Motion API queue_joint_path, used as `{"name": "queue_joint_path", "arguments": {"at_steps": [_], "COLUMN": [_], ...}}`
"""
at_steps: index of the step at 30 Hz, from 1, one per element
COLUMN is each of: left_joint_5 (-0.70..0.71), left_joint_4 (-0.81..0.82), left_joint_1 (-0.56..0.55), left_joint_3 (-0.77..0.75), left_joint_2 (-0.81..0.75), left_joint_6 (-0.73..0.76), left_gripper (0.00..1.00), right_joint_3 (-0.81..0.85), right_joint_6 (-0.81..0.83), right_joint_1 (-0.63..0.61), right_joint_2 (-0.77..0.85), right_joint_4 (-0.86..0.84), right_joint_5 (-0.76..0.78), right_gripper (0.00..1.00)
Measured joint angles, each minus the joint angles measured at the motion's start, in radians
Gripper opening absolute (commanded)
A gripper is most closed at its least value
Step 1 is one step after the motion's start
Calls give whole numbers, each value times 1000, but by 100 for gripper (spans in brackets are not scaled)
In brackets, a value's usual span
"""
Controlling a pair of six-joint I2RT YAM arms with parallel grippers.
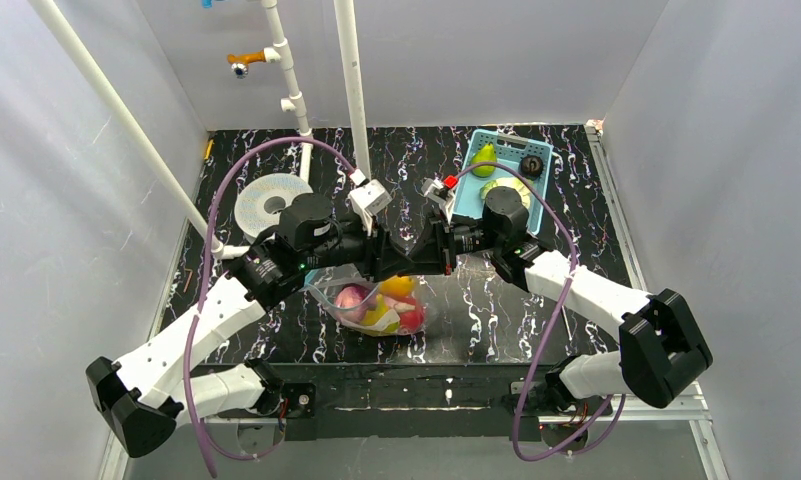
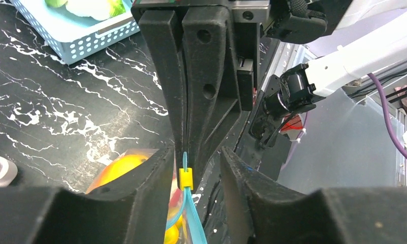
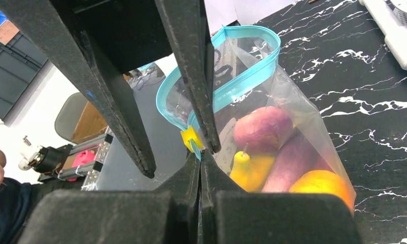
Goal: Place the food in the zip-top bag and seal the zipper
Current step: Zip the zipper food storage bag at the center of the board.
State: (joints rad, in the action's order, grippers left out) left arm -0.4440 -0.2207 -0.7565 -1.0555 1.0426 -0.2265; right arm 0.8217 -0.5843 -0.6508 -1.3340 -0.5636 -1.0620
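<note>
The black, white-veined desk (image 1: 496,300) carries a light-blue mesh basket (image 2: 84,43) at its far right. The two arms meet over the desk's middle.

Just below that meeting point, toward the near edge and a little left of centre, sits the clear zip-top bag (image 3: 299,109). The food is inside it: a magenta piece (image 3: 262,128) uppermost, a second magenta piece beside it, an orange-yellow piece (image 3: 320,185) at the right, and a yellow pear (image 3: 249,172) low in the middle.

The zipper (image 3: 242,89), a light-blue strip, runs along the bag's raised top edge. In the right wrist view it bows into an open loop toward its far end, so that stretch of the mouth is unsealed.

The left pincer (image 2: 193,157) is spread, one finger on either side of the strip without gripping it. The right pincer (image 3: 201,160) is pressed together, pinching the zipper at its end, tip to tip with the left one.

A small yellow slider (image 3: 189,137) sits on the strip, right beside the right pincer's tips and between the left fingers.
</note>
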Motion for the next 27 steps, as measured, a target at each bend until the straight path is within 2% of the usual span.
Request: {"name": "queue_joint_path", "arguments": {"at_steps": [11,13,17,22,27], "left_joint_5": [1,1,4,20,35], "left_joint_4": [3,2,-3,-5,-6], "left_joint_1": [-4,-5,-5,-5,-5], "left_joint_3": [37,40,41,41,49], "left_joint_2": [-54,-54,-54,-54,-63], "left_joint_6": [-2,0,6,16,26], "left_gripper": [41,37,21,7,0], "right_joint_3": [-1,-1,-1,-1,-1], "right_joint_6": [13,14,15,17,26], "right_joint_1": [-1,-1,-5,-10,-13], "right_joint_2": [16,20,23,27,35], "right_joint_4": [32,40,45,50,72], "right_joint_5": [13,14,16,18,43], "right_gripper": [1,1,1,1,1]}}
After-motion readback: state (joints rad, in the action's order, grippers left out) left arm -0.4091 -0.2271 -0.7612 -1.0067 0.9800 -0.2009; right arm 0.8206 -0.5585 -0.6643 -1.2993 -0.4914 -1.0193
